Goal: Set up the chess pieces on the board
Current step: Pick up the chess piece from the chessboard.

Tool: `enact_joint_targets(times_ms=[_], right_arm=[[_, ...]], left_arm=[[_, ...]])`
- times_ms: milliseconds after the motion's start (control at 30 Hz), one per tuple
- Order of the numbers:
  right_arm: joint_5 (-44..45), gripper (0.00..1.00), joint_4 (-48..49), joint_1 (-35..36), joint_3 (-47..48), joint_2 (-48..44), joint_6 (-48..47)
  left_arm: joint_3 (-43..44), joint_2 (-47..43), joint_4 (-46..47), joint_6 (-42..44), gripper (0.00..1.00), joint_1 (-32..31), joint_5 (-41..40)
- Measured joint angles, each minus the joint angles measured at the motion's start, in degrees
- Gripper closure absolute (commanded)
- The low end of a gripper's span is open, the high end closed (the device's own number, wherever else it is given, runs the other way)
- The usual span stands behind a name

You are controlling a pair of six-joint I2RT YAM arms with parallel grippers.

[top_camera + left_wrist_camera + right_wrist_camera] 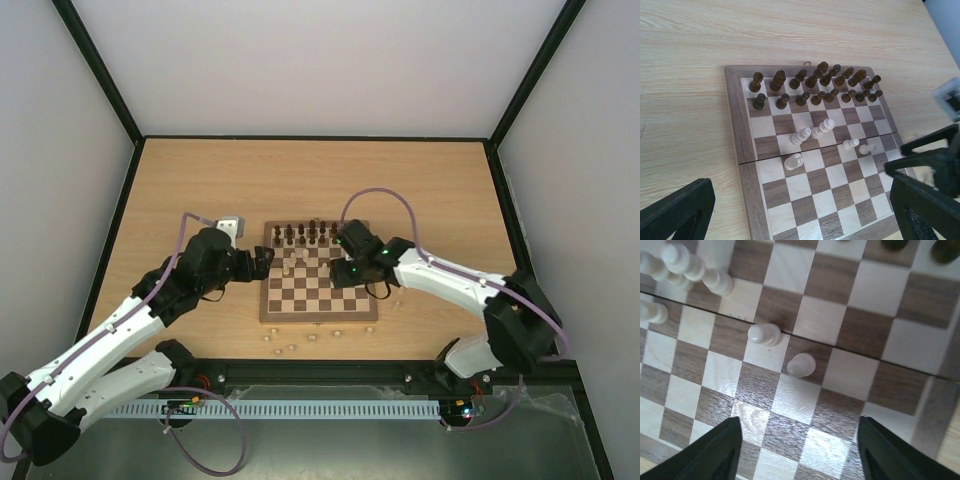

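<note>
The board [330, 302] lies mid-table. Dark chess pieces [815, 87] stand in two rows along its far side. Several pale pieces [801, 135] stand near the board's middle, one [793, 161] closest to my left gripper. My left gripper [802, 220] hovers over the board's left side, open with nothing between its fingers [680, 210]. My right gripper [800, 455] hangs over the board, open and empty. A pale pawn [801, 365] stands just ahead of it, and another [765, 334] is beside that one.
A few pale pieces [290, 348] lie loose on the table in front of the board, and one [395, 303] lies to its right. The right arm's black wrist [935, 160] hangs over the board's right part. Black frame rails edge the table.
</note>
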Motion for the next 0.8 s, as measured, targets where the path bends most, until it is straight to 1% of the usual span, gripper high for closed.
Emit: enact_joint_targets(times_ms=[33, 100, 133, 167, 267, 433, 533, 633, 800], right_arm=[[0.2, 0.47, -0.2, 0.6, 0.4, 1.4, 0.2], [0.5, 0.52, -0.6, 1.5, 1.6, 4.2, 0.4], [0.7, 0.57, -0.7, 1.7, 2.2, 5.5, 0.4], [0.8, 0.59, -0.9, 1.7, 2.8, 6.4, 0.4], [1.8, 0.63, -1.4, 1.7, 4.7, 8.6, 0.2], [3.5, 0.64, -2.2, 1.7, 7.9, 11.7, -0.5], [4.2, 0.67, -3.5, 1.7, 10.0, 14.1, -0.9], [4.8, 0.68, -4.3, 1.7, 11.5, 16.0, -1.1], [5.5, 0.76, -5.4, 1.7, 11.7, 16.4, -1.4]], left_arm=[[-0.3, -0.1, 0.4, -0.2, 0.01, 0.0, 0.0], [-1.1, -0.4, 1.4, -0.5, 0.01, 0.0, 0.3], [-1.3, -0.4, 1.6, -0.5, 0.01, 0.0, 0.3], [-1.5, -0.3, 1.7, -0.6, 0.01, 0.0, 0.3], [-2.1, -0.3, 2.6, -0.9, 0.01, 0.0, 0.4], [-2.7, 0.2, 3.7, -1.0, 0.01, 0.0, 0.4], [-2.7, 1.0, 3.8, -1.0, 0.01, 0.0, 0.4], [-2.7, 1.2, 3.8, -1.0, 0.01, 0.0, 0.4], [-2.7, 1.2, 3.9, -1.0, 0.01, 0.0, 0.4]])
